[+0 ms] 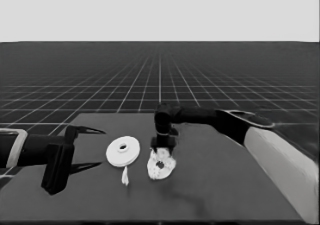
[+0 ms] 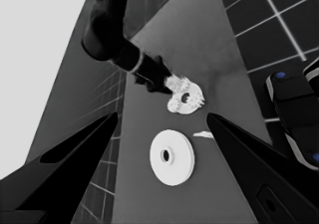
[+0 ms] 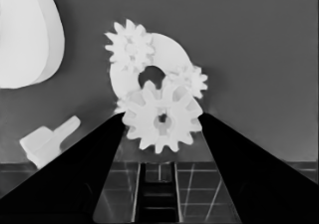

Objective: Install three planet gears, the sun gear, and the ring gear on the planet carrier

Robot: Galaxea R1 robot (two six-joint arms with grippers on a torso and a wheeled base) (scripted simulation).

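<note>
Gears (image 3: 130, 47) are seen seated on the smaller round part (image 3: 172, 52), w/ the centre hole uncovered. One gear (image 3: 162, 119) is gripped betw. the right gripper (image 3: 162, 134) fingers, directly over that part. Larger round part (image 1: 123, 151) and thin white piece (image 1: 125, 176) lie just beside it. Left gripper (image 1: 85, 147) is parked left of the larger part, fingers spread.

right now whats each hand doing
left hand: open, empty, waiting at the table's left end.
right hand: shut on a gear over the smaller round part.
</note>
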